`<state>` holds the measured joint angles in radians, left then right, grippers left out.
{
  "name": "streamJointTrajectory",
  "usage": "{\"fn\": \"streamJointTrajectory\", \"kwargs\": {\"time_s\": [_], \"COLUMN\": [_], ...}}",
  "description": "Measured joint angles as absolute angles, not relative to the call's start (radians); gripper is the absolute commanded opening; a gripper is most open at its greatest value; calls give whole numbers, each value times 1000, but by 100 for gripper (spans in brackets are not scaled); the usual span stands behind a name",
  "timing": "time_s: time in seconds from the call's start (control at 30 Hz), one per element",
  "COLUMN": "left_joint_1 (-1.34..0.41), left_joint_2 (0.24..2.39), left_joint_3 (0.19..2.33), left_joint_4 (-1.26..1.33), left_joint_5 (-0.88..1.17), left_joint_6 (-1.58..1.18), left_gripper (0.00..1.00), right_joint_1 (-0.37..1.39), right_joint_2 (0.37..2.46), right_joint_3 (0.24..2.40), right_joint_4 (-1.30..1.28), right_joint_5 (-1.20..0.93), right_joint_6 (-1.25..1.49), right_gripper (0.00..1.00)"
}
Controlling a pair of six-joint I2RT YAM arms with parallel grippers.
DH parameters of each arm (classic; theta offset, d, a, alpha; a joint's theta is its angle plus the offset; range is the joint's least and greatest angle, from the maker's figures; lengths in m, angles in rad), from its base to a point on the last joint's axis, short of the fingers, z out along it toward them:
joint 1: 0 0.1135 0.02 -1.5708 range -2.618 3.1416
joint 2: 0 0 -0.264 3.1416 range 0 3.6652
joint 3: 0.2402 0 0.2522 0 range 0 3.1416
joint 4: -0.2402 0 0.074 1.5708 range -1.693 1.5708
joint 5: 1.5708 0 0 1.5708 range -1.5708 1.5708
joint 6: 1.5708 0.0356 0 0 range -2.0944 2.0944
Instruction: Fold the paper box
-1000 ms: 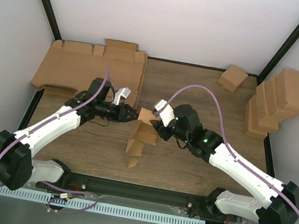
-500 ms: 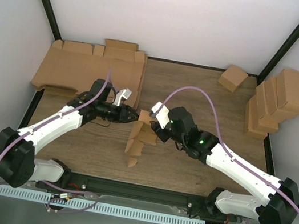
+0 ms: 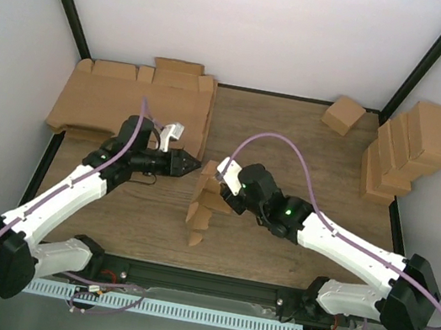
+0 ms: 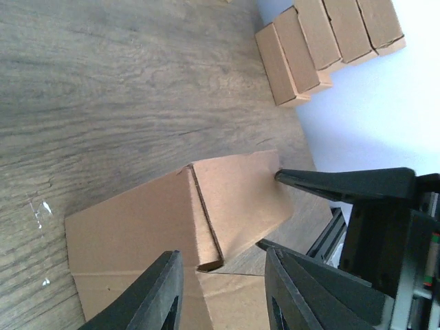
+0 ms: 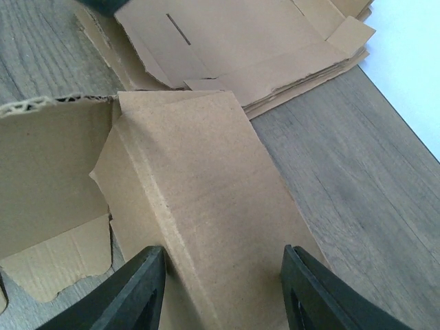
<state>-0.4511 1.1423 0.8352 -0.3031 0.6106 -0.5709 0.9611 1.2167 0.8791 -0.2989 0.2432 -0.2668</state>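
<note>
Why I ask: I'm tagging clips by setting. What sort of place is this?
Probably a robotics lab cell: a wooden table between plain white walls, two robot arms bolted at its near edge, and stacked cardboard sheets and folded cartons.

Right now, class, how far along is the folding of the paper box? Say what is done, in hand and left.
Done: the paper box stands partly raised, side panels creased up. In hand: the right gripper straddles one panel, grip unclear; the left gripper sits open at a corner. Left: the end flaps hang open.
</note>
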Motion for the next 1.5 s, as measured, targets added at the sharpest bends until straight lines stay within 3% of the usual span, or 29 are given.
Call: {"fn": "streamJointTrajectory", "kwargs": {"time_s": [0.7,1.2,1.27,1.37,1.5], "left_joint_1": [-448,-452,-453,-453,-453], "left_joint_2": [1228,1271,1275,1278,1279], "left_joint_3": [741,751,761,768,788], "left_joint_4": [-143,-61,-60,-61,-90], "left_joint_5": [710,789,793,793,779], "left_joint_6": [-682,-740,-740,-740,-727], "left_gripper": [37,37,37,37,46], "right_joint_1": [1023,1030,1033,1034,1034], "right_joint_2": [1271,1297,1316,1346,1378], "right_joint_3": [841,826,823,823,834], "right_joint_4": [-160,-69,-41,4,49], "right_joint_5": [401,406,411,437,472], "right_joint_6": [-329,-418,-439,-471,-501], "right_gripper": [51,43,39,26,14]}}
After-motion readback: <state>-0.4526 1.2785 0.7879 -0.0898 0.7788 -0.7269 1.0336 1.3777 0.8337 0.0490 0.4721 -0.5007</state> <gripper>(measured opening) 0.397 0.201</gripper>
